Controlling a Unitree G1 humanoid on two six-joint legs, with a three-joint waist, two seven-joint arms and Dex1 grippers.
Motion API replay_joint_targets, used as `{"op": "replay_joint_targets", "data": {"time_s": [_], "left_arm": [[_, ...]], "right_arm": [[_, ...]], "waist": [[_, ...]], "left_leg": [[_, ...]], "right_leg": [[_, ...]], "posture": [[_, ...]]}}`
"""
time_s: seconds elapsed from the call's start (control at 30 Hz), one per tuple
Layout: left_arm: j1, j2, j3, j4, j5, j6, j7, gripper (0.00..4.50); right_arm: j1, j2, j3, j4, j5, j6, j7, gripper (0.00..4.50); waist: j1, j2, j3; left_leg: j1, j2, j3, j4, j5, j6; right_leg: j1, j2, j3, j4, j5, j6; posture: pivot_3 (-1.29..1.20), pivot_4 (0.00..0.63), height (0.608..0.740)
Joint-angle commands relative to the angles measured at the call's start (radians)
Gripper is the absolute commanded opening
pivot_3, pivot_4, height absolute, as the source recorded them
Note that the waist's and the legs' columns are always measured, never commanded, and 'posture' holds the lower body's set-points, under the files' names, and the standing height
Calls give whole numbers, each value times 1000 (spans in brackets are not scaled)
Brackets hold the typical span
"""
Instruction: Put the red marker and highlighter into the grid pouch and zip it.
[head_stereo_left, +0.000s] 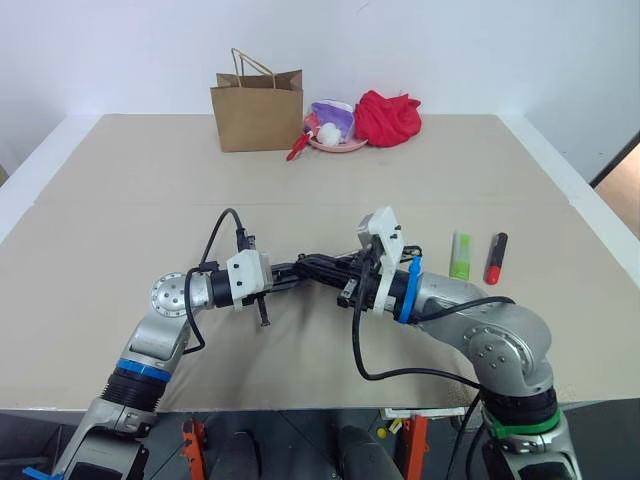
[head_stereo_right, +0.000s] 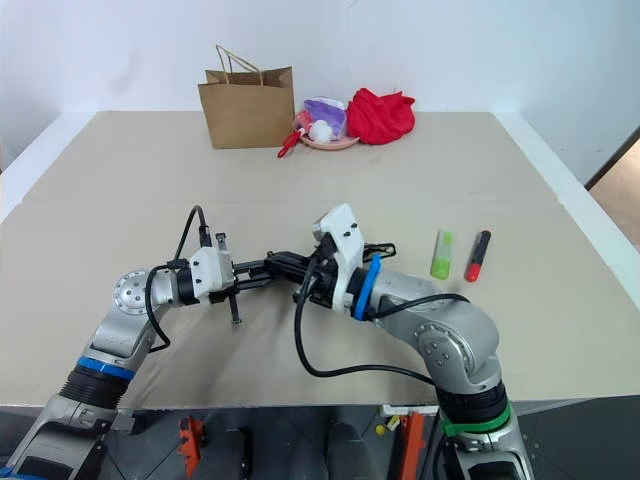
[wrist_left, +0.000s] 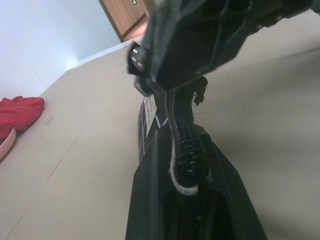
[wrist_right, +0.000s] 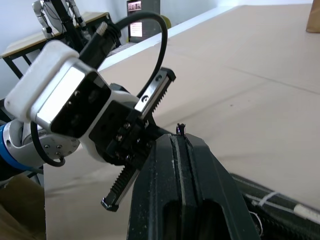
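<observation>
Both grippers clamp the grid pouch (head_stereo_left: 315, 268) in mid-air — highlighter (head_stereo_left: 460, 256) and red marker (head_stereo_left: 495, 258) lie on the right gripper's (head_stereo_left: 350, 280) side, pointing away — left gripper (head_stereo_left: 290, 272) sits farther.

A lime-green plastic highlighter (head_stereo_left: 460, 256) with a paler cap is lying beside a black-barrelled, red-ended marker (head_stereo_left: 495, 259) on the beige desk (head_stereo_left: 120, 220); the black fabric pouch (wrist_left: 150, 117) is showing white grid lines.
</observation>
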Motion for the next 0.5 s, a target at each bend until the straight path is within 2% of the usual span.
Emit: {"op": "replay_joint_targets", "data": {"time_s": [0.03, 0.07, 0.2, 0.27, 0.37, 0.4, 0.5], "left_arm": [[-12, -2, 2, -32, -9, -12, 3, 0], [-7, 0, 3, -35, -9, -13, 2, 0], [4, 7, 3, -41, -10, -15, -1, 0], [7, 11, 3, -43, -10, -16, -3, 0], [7, 17, 7, -44, -13, -15, -8, 0], [6, 20, 9, -43, -15, -15, -10, 0], [3, 30, 13, -35, -20, -17, -20, 0]], "right_arm": [[0, -8, 2, -24, -2, -15, 6, 63], [8, -15, -5, -26, -3, -15, 7, 63], [32, -39, -22, -44, 6, -20, 19, 1417], [41, -58, -48, -55, 10, -23, 22, 2471], [61, -105, -131, -66, 49, -17, 33, 3659], [71, -127, -165, -71, 69, -14, 43, 4278], [102, -198, -288, -69, 146, 4, 63, 4406]], "waist": [[0, 0, 0], [0, 0, 0], [0, 0, 0], [-1, 0, 0], [1, 0, 0], [3, 0, 0], [4, 0, 0]], "left_leg": [[0, 0, 0, 0, 0, 0], [0, 0, 0, 0, 0, 0], [0, 0, 0, 0, 0, 0], [0, 0, 0, 0, 0, 0], [0, 0, 0, 0, 0, 0], [0, 0, 0, 0, 0, 0], [-1, 0, 0, 0, 0, 0]], "right_leg": [[0, 0, 0, 0, 0, 0], [0, 0, 0, 0, 0, 0], [0, 0, 0, 0, 0, 0], [0, 0, 0, 0, 0, 0], [0, 0, 0, 0, 0, 0], [0, 0, 0, 0, 0, -1], [0, 0, 0, 0, -1, 0]], "posture": [[0, 150, 740], [0, 150, 740], [0, 150, 740], [0, 150, 740], [0, 150, 740], [0, 150, 740], [0, 150, 740]]}}
